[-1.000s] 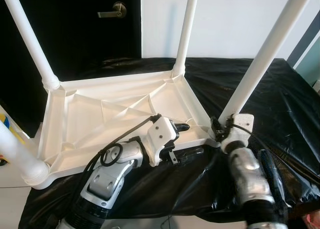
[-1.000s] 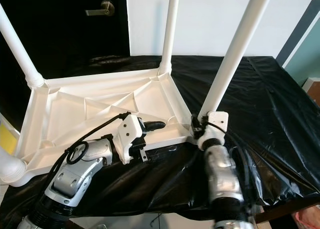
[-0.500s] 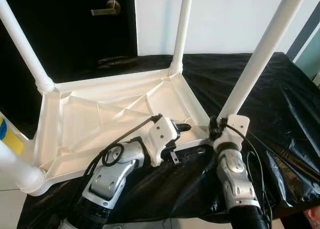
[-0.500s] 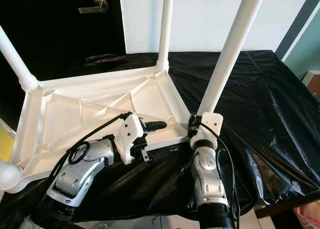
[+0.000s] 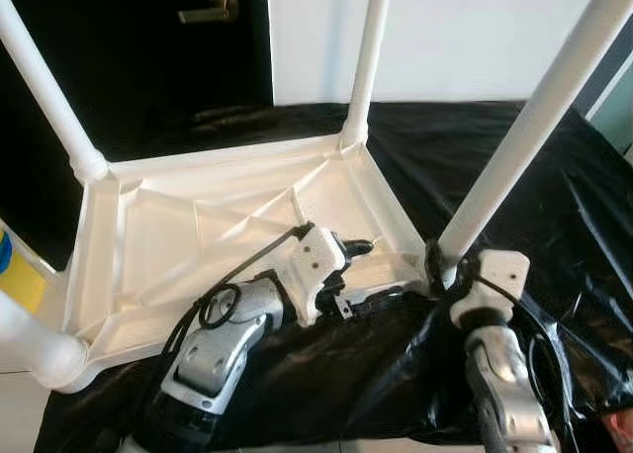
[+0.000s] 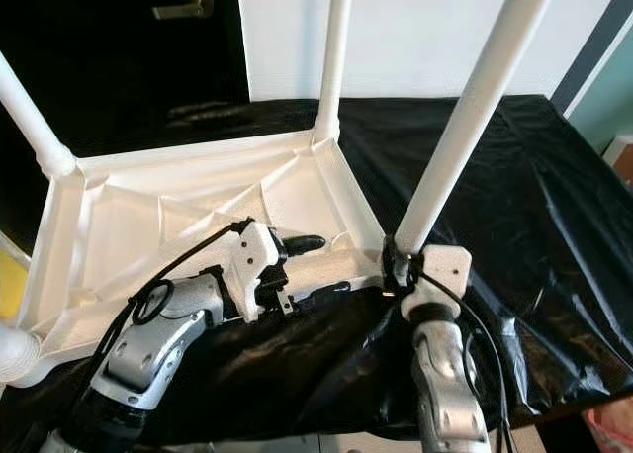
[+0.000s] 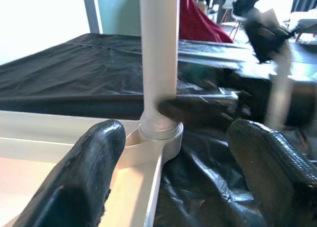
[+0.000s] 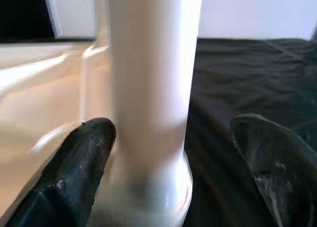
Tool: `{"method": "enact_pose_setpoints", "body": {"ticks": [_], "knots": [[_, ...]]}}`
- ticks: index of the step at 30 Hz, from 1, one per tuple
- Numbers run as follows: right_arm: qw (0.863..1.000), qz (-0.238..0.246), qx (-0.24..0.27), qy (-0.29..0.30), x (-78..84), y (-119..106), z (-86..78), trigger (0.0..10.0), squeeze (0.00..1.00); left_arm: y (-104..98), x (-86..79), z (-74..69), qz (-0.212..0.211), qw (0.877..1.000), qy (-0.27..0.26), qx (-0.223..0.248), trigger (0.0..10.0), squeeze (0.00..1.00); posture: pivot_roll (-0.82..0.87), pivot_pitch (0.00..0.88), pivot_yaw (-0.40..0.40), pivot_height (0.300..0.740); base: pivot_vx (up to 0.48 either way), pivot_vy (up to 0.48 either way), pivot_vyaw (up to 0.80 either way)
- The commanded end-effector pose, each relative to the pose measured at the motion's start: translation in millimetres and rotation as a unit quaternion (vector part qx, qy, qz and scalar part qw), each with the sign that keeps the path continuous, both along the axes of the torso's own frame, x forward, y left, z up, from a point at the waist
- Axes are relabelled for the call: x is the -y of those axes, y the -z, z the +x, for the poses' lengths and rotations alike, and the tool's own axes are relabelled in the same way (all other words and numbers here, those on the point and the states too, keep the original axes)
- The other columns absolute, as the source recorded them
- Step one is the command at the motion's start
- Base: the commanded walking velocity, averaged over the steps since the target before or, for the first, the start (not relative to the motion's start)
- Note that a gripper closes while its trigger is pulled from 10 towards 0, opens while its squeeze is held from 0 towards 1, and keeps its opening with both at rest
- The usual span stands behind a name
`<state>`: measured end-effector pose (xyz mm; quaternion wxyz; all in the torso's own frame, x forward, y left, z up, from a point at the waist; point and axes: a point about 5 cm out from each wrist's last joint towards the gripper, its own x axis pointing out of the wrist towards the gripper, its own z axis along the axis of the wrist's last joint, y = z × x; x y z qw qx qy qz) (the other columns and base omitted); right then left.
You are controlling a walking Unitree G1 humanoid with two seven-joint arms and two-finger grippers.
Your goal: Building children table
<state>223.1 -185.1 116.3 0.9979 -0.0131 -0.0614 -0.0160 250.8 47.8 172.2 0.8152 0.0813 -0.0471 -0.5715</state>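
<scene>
**Table upside down, both grippers at its near right corner**

Table (image 5: pixel 198 226), white plastic, lies inverted on a black sheet (image 5: pixel 593 216) in the left eye view, its 4 legs pointing up. The near right leg (image 5: pixel 524 136) rises from the corner closest to both arms. The left gripper (image 5: pixel 358 260) sits at the table's near rim, just left of that corner, 1 finger over the inside of the tray, the other along the outer edge. The right gripper (image 5: pixel 437 267) is at the base of the near right leg.

In the right eye view the same layout holds, with a dark door (image 6: pixel 119 47) behind the far left.

Left wrist view: the left gripper's fingers (image 7: pixel 84 177) are spread wide, holding nothing, with the leg socket and rim between them further off.

Right wrist view: the right gripper's fingers (image 8: pixel 74 172) stand open on either side of the leg's base, 1 close against it, the other apart.
</scene>
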Motion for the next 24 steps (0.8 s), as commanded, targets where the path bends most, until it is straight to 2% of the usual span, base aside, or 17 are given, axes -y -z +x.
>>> {"method": "enact_pose_setpoints", "body": {"ticks": [1, 4, 9, 10, 11, 12, 15, 16, 17, 19, 21, 22, 24], "knots": [[1.000, 0.004, -0.004, -0.019, -0.6, -1, -6.0, 10.0, 0.00, -4, -4.2, 1.9, -0.007, 1.000, -0.022, 0.002, 10.0, 0.00, -0.02, 0.033, -0.045, 0.740, 0.000, 0.000, 0.00], [1.000, 0.002, -0.005, -0.028, -1.6, 0, -9.4, 10.0, 0.00, -5, -5.3, 2.5, -0.008, 1.000, -0.023, 0.002, 10.0, 0.00, -0.03, 0.032, -0.044, 0.740, 0.000, 0.000, 0.00], [0.989, -0.002, -0.037, -0.144, -14.5, 8, -22.5, 10.0, 0.00, -10, -10.4, 4.6, -0.011, 1.000, -0.021, 0.007, 10.0, 0.00, -0.03, 0.023, -0.026, 0.740, 0.000, 0.000, 0.00], [0.989, -0.002, -0.037, -0.144, -14.5, 8, -22.5, 10.0, 0.00, -10, -10.4, 4.6, -0.011, 1.000, -0.021, 0.007, 10.0, 0.00, -0.03, 0.023, -0.026, 0.740, 0.000, 0.000, 0.00], [0.980, 0.009, -0.050, -0.194, -25.3, 8, -23.2, 10.0, 0.00, -6, -8.5, 0.2, -0.004, 1.000, -0.015, 0.003, 10.0, 0.00, -0.03, 0.020, -0.023, 0.740, 0.000, 0.000, 0.00], [0.980, 0.009, -0.050, -0.194, -25.3, 8, -23.2, 10.0, 0.00, -6, -8.5, 0.2, -0.004, 1.000, -0.015, 0.003, 10.0, 0.00, -0.03, 0.020, -0.023, 0.740, 0.000, 0.000, 0.00], [0.966, 0.018, -0.059, -0.252, -37.3, 6, -21.2, 10.0, 0.00, -2, -6.7, -5.6, 0.004, 1.000, -0.013, 0.000, 10.0, 0.00, -0.02, 0.020, -0.025, 0.740, 0.000, 0.000, 0.00], [0.966, 0.018, -0.059, -0.252, -37.3, 6, -21.2, 10.0, 0.00, -2, -6.7, -5.6, 0.004, 1.000, -0.013, 0.000, 10.0, 0.00, -0.02, 0.020, -0.025, 0.740, 0.000, 0.000, 0.00], [0.954, 0.023, -0.058, -0.295, -46.1, 3, -15.3, 10.0, 0.00, 4, -6.8, -10.6, 0.013, 1.000, -0.015, -0.007, 10.0, 0.00, -0.01, 0.022, -0.030, 0.740, 0.000, 0.000, 0.00], [0.951, 0.023, -0.057, -0.303, -47.7, 3, -13.8, 10.0, 0.00, 5, -7.0, -11.6, 0.016, 1.000, -0.015, -0.009, 10.0, 0.00, -0.01, 0.022, -0.030, 0.740, 0.000, 0.000, 0.00], [0.952, 0.018, -0.045, -0.303, -49.1, -1, -0.4, 10.0, 0.00, 13, -10.0, -15.1, 0.027, 0.999, -0.025, -0.015, 10.0, 0.00, 0.01, 0.029, -0.042, 0.740, 0.000, 0.000, 0.00], [0.952, 0.018, -0.045, -0.303, -49.1, -1, -0.4, 10.0, 0.00, 13, -10.0, -15.1, 0.027, 0.999, -0.025, -0.015, 10.0, 0.00, 0.01, 0.029, -0.042, 0.740, 0.000, 0.000, 0.00], [0.956, 0.010, -0.031, -0.293, -46.8, -6, 15.6, 10.0, 0.00, 21, -14.6, -19.2, 0.033, 0.998, -0.038, -0.030, 10.0, 0.00, 0.02, 0.033, -0.053, 0.740, 0.000, 0.000, 0.00]]}}
